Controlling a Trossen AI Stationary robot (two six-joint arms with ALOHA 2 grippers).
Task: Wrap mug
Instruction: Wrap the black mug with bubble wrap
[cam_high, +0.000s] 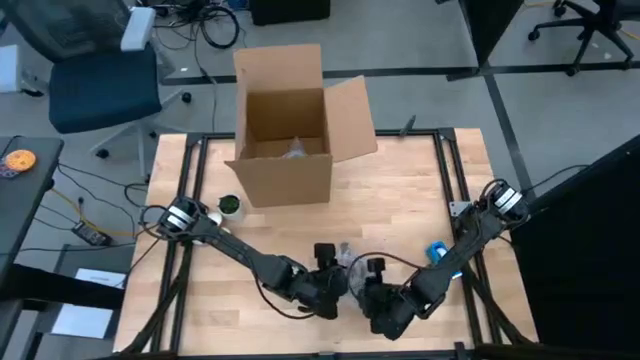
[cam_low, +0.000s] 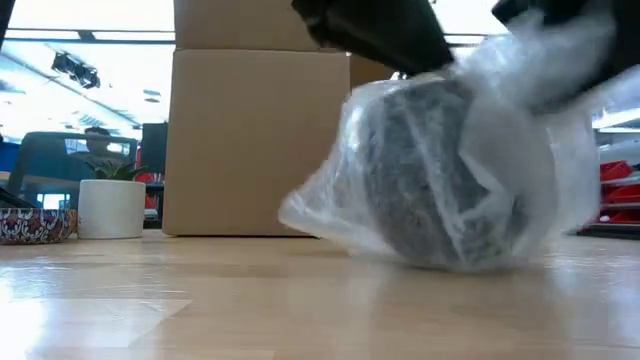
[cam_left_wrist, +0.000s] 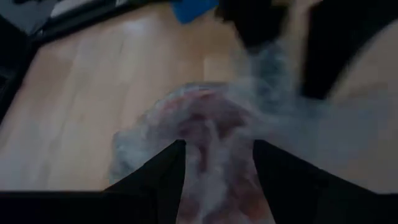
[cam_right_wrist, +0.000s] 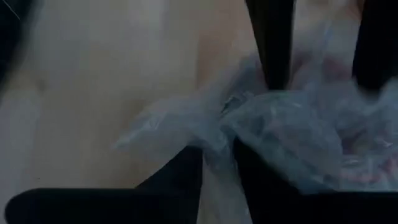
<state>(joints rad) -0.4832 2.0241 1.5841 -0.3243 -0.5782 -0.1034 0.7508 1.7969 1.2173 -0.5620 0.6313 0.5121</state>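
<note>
The tabletop (cam_high: 400, 215) carries an open cardboard box (cam_high: 288, 140) well beyond both hands. Between the hands, at the near edge, sits the mug (cam_low: 440, 175), bundled in clear plastic wrap (cam_low: 520, 130) and resting on the wood. The left hand (cam_left_wrist: 214, 180) has its fingers apart, straddling the bundle. The right hand (cam_right_wrist: 217, 168) is pinched on a fold of wrap. My judgement: pulling that fold too hard could tear the film or tip the mug over, loosening the wrap.
</note>
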